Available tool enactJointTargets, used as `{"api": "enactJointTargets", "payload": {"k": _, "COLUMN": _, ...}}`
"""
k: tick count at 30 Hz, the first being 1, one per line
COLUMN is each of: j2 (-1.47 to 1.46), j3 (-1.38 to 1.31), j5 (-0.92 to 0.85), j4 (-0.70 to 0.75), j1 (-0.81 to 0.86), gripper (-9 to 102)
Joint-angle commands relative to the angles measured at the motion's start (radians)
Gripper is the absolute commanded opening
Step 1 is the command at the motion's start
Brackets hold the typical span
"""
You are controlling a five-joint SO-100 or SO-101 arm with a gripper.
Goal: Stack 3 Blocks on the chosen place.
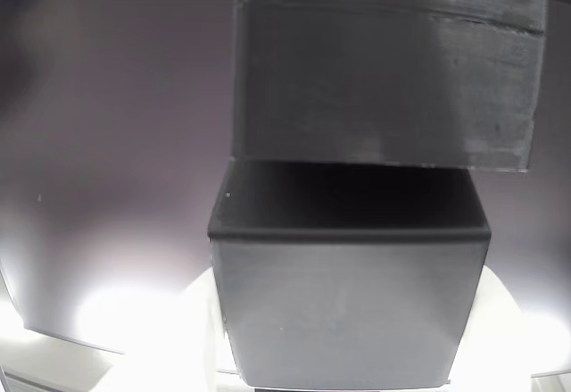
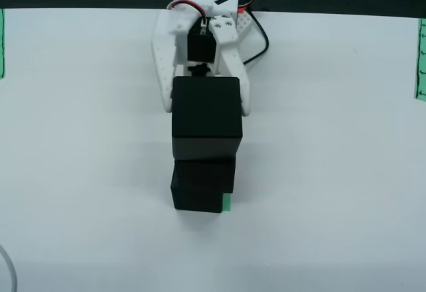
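Top block (image 2: 206,116) | clamped in gripper (image 2: 205,109) | over stacked blocks (image 2: 198,185)

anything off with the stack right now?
In the view from above, the top block, between the tool's fingers, sits offset toward the arm over the lower block. A sliver of green patch shows at the stack's base.

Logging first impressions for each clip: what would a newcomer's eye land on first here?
In the view from above, the white gripper at top centre is shut on a black cube, held over the lower blocks in mid-table, with a sliver of the green patch peeking out at their lower right. The view that rides on the gripper shows the held cube's smooth face close up.
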Motion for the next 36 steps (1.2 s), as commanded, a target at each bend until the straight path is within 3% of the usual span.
{"api": "enactJointTargets", "payload": {"k": 1, "j2": 0.0, "j3": -0.002, "j5": -0.008, "j4": -0.026, "j1": 0.003, "gripper": 18}}
{"api": "enactJointTargets", "payload": {"k": 16, "j2": 0.0, "j3": 0.008, "j5": -0.009, "j4": -0.06, "j1": 0.026, "gripper": 42}}
{"api": "enactJointTargets", "payload": {"k": 24, "j2": 0.048, "j3": 0.014, "j5": -0.009, "j4": -0.064, "j1": 0.038, "gripper": 43}}
{"api": "enactJointTargets", "payload": {"k": 36, "j2": 0.316, "j3": -0.034, "j5": 0.064, "j4": 0.359, "j1": 0.094, "gripper": 42}}
